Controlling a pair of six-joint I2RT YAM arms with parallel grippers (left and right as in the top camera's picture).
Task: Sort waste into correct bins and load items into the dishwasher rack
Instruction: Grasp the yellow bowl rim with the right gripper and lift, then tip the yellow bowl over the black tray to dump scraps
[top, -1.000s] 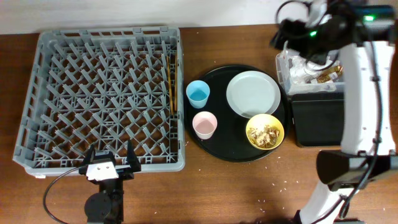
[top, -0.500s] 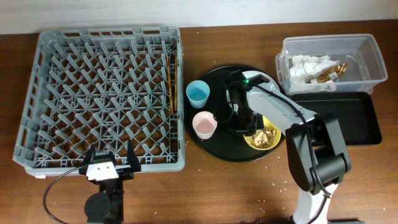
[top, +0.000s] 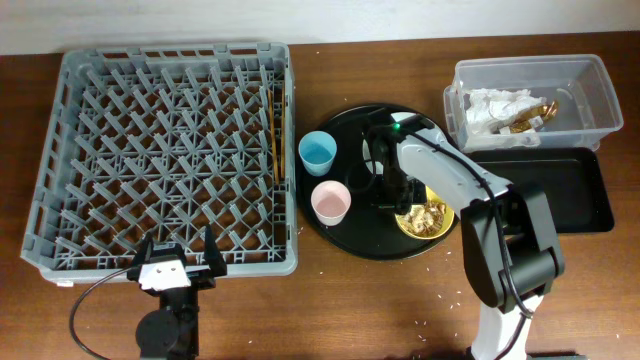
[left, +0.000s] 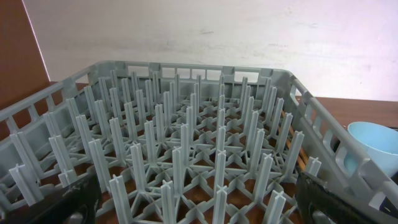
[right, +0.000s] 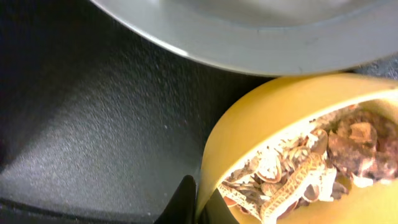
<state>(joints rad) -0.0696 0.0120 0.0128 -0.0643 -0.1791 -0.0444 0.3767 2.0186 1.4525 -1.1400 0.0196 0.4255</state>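
Observation:
My right gripper (top: 403, 206) (right: 200, 203) is shut on the left rim of the small yellow bowl (top: 428, 219) (right: 261, 118), one finger inside and one outside. The bowl holds beige-brown food scraps (right: 311, 168) and rests on the round black tray (top: 345, 232). The white plate (right: 249, 25) lies just beyond the bowl, mostly hidden under my arm in the overhead view. A light blue cup (top: 318, 152) (left: 376, 146) and a pale pink cup (top: 329, 202) stand on the tray's left side. My left gripper (top: 176, 268) (left: 199, 208) hangs open at the grey dishwasher rack's (top: 68, 150) front edge.
The clear tub (top: 592, 92) at the back right holds crumpled napkins (top: 495, 105) and a gold-brown wrapper (top: 527, 118). The shallow black rectangular tray (top: 565, 190) lies in front of it. Crumbs dot the table near the round tray's front.
My right arm came from over the clear tub down to the round tray, and its jaws closed on the yellow bowl's rim. The left arm has not moved.

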